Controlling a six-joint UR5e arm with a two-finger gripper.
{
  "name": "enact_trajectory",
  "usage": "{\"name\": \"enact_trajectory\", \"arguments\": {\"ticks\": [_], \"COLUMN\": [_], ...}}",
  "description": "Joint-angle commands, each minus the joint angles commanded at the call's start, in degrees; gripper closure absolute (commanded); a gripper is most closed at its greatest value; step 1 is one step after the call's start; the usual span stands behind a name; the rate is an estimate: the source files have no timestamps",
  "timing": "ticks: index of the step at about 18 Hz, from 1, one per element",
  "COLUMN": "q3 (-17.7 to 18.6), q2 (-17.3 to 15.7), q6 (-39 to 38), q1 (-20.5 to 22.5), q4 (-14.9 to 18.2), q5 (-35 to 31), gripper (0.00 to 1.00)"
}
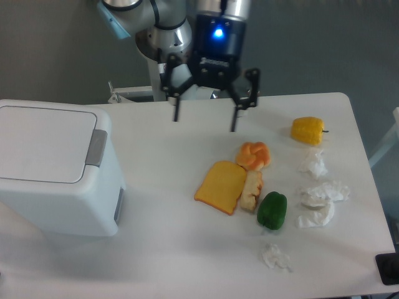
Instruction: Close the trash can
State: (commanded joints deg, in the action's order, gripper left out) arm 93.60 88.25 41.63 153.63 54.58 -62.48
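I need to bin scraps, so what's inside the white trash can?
Cannot be seen: the trash can has its flat lid down, hiding the inside. Nothing lies on the lid.

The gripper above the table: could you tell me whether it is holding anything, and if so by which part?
Nothing is held. The gripper hangs open above bare table, its fingers spread with only air between them, apart from the trash can and the food.
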Motion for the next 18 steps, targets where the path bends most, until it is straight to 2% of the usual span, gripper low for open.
{"name": "enact_trajectory", "arguments": {"ticks": [1, 10, 18], "q3": [0.5, 1.1, 1.5], "q2": [-0.4, -4.9, -7.7], "q6": [3.1, 34.1, 56.4], "q1": [0.6, 11.2, 21.0], "q4": [0.6, 14.6, 23.5], "q5": [-0.9, -4.9, -7.7], "gripper": [0.00, 0.00, 0.00]}}
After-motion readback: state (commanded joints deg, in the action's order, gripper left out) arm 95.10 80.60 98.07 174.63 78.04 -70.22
